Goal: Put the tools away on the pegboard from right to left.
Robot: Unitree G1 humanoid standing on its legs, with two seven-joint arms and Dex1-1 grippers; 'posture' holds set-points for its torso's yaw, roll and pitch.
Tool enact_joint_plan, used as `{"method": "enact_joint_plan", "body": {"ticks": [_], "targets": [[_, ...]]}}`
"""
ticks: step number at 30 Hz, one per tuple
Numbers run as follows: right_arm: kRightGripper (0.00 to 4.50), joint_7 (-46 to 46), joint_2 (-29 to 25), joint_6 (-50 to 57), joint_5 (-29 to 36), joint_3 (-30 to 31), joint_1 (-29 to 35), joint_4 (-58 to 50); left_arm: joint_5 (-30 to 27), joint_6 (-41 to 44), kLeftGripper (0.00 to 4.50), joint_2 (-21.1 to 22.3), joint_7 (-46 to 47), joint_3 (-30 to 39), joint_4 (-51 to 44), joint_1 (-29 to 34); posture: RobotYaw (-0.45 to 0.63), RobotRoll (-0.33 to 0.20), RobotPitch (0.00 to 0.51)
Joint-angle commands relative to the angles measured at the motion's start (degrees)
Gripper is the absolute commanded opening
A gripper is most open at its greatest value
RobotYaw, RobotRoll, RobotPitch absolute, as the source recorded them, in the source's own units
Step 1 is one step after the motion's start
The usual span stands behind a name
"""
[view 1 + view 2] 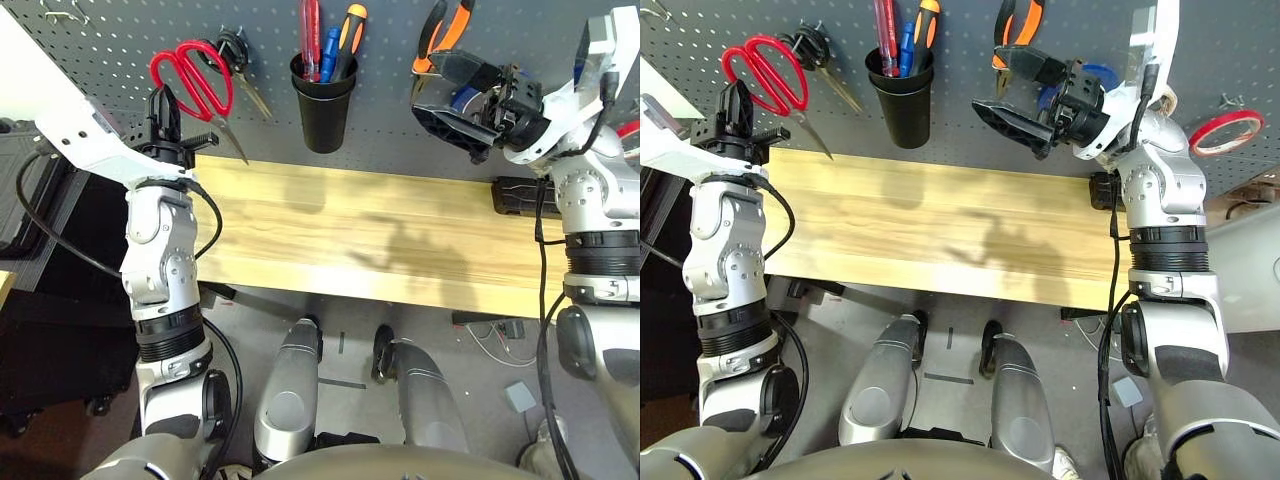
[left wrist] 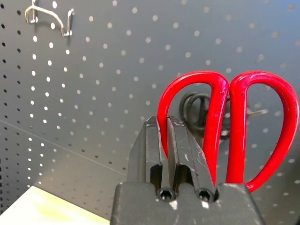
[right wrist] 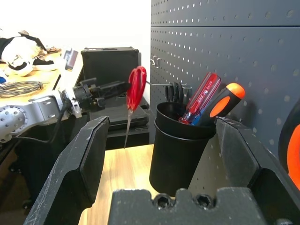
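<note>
My left gripper [image 1: 165, 112] is shut on one handle loop of the red-handled scissors [image 1: 195, 75], holding them blades down in front of the pegboard [image 1: 110, 40]. In the left wrist view the fingers [image 2: 152, 140] clamp the left loop of the scissors [image 2: 243, 126]. Whether the scissors rest on a hook, I cannot tell. The red-handled screwdriver [image 1: 311, 35] stands in the black cup holder [image 1: 323, 105]. The orange-and-black pliers [image 1: 445, 28] hang further right. My right gripper [image 1: 425, 88] stands open just below the pliers, holding nothing.
Black-handled scissors [image 1: 232, 48] hang right behind the red ones. Blue and orange-handled screwdrivers share the cup. A red tape roll [image 1: 1225, 130] hangs at the far right. An empty hook [image 2: 47, 16] is up left. A black box [image 1: 515, 197] sits at the wooden table's [image 1: 350, 235] right end.
</note>
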Motion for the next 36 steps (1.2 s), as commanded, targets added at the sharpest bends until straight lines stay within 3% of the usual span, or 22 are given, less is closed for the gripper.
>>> {"method": "enact_joint_plan", "body": {"ticks": [1,15,18,21,27,36], "targets": [[4.5,-0.2,0.4,-1.2,-0.1,-0.8,-0.7,-0.3,0.9,-0.9,0.04,0.7,-0.6,-0.4,3.5,-2.1,0.28,0.0,0.241],[4.5,-1.3,3.8,-4.7,-2.5,0.3,-0.3,1.2,6.1,-5.9,0.04,3.8,-5.4,-2.8,30.2,-14.6,0.27,0.0,0.24],[4.5,-1.9,4.4,-5.3,-3.0,0.4,0.5,0.9,7.0,-7.4,0.95,4.6,-8.0,-4.0,33.4,-14.7,0.26,0.0,0.238],[4.5,-3.1,5.1,-6.6,-3.9,0.1,1.2,1.0,7.9,-8.2,2.17,5.2,-9.5,-4.8,32.8,-12.2,0.25,0.0,0.237],[4.5,-5.2,6.1,-7.8,-3.6,-0.3,4.7,-0.7,7.6,-8.2,4.48,5.6,-12.1,-5.4,25.0,-3.2,0.25,0.0,0.239],[4.5,-9.8,6.8,-8.7,-4.5,-1.1,11.6,-2.4,7.3,-7.5,4.48,5.0,-14.9,-5.8,15.3,10.2,0.25,0.0,0.241]]}}
